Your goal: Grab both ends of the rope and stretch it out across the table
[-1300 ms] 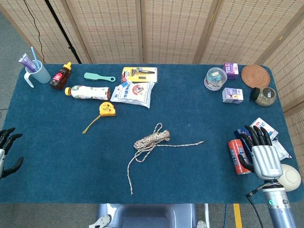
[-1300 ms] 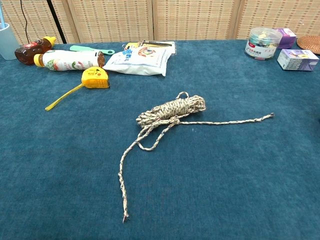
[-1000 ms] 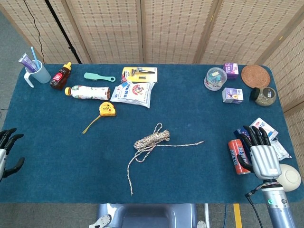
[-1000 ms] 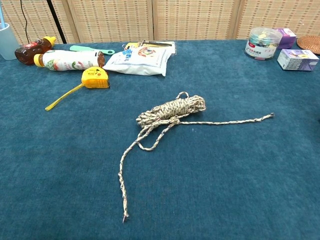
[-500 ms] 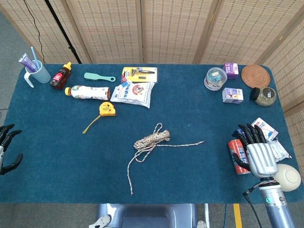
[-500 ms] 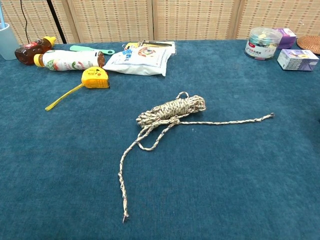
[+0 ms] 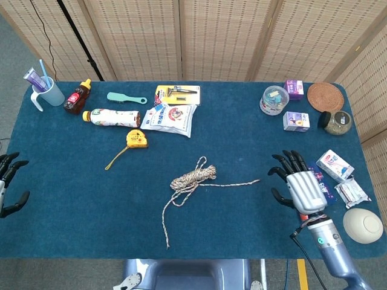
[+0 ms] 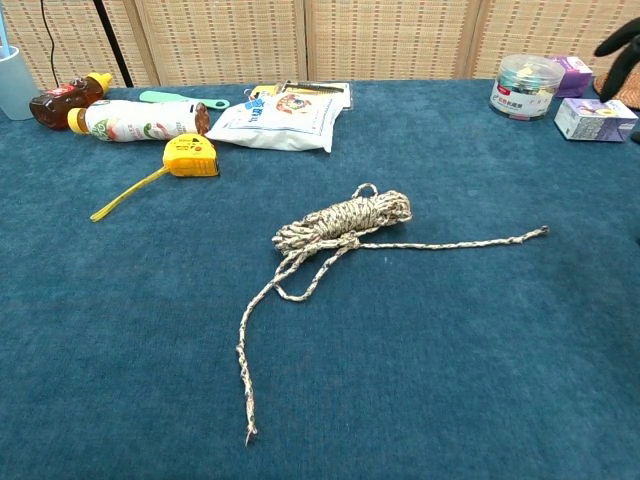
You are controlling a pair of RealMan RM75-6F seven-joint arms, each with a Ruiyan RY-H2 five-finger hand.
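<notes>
Lying mid-table in the head view, the rope (image 7: 192, 176) is a bundle with one tail running right and one toward the near edge. The right hand (image 7: 301, 188), empty with fingers spread, sits just right of the right tail's tip; the left hand (image 7: 8, 184), also spread and empty, is well apart at the table's left edge.

From the chest view, the rope (image 8: 340, 225) sends its long tail rightward; only dark fingertips (image 8: 618, 45) show at the right edge, so the right hand looks nearer.
</notes>
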